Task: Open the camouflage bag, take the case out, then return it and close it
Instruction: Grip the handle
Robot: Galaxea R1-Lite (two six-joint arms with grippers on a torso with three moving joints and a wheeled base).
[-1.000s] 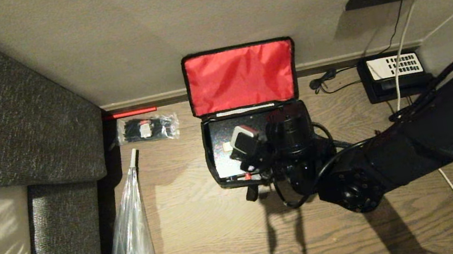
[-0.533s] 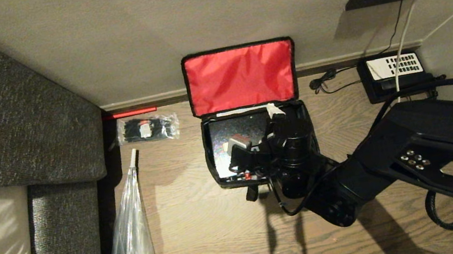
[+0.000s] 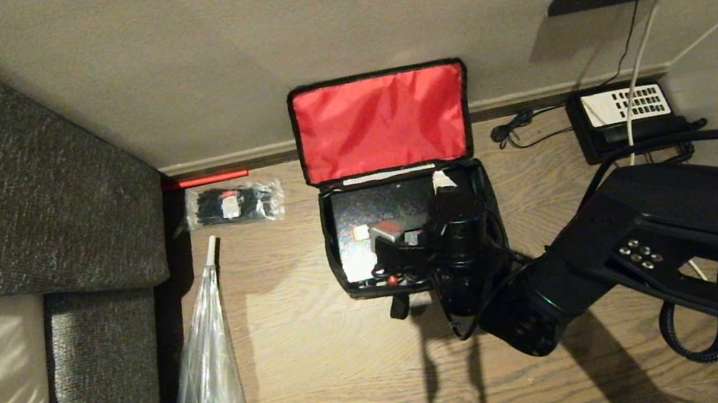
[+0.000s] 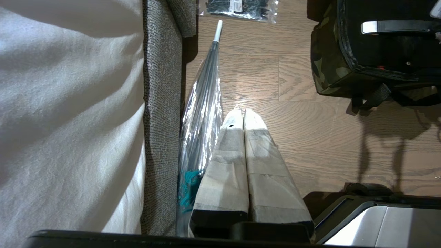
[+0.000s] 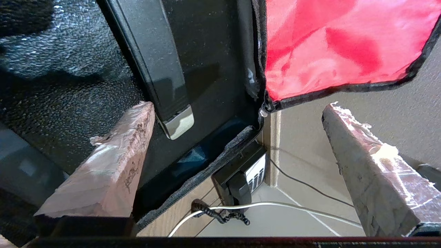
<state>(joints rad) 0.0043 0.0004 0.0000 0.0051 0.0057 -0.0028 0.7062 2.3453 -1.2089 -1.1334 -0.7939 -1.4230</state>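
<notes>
The camouflage bag [image 3: 336, 264] stands open on the floor, its red lid lining [image 3: 382, 121] leaning back against the wall. The black case [image 3: 368, 211] lies inside it. In the right wrist view the case's strap handle [image 5: 151, 58] ends in a pale tab [image 5: 179, 122]. My right gripper [image 5: 239, 105] hangs open over the bag's right end, one finger [image 5: 113, 162] over the case beside the tab, the other [image 5: 372, 165] outside the bag's rim [image 5: 200, 172]. It holds nothing. My left gripper [image 4: 243, 112] is parked shut above the floor, left of the bag [image 4: 327, 69].
A desk phone [image 3: 629, 116] with cables sits by the wall right of the bag. A clear packet of black ties [image 3: 234, 204] and a folded clear umbrella [image 3: 212, 372] lie to the left. A grey sofa [image 3: 12, 179] fills the left side.
The right arm has dropped lower and its wrist has rolled, carrying the open gripper towards the bag's right end. Bag and case have not moved.
</notes>
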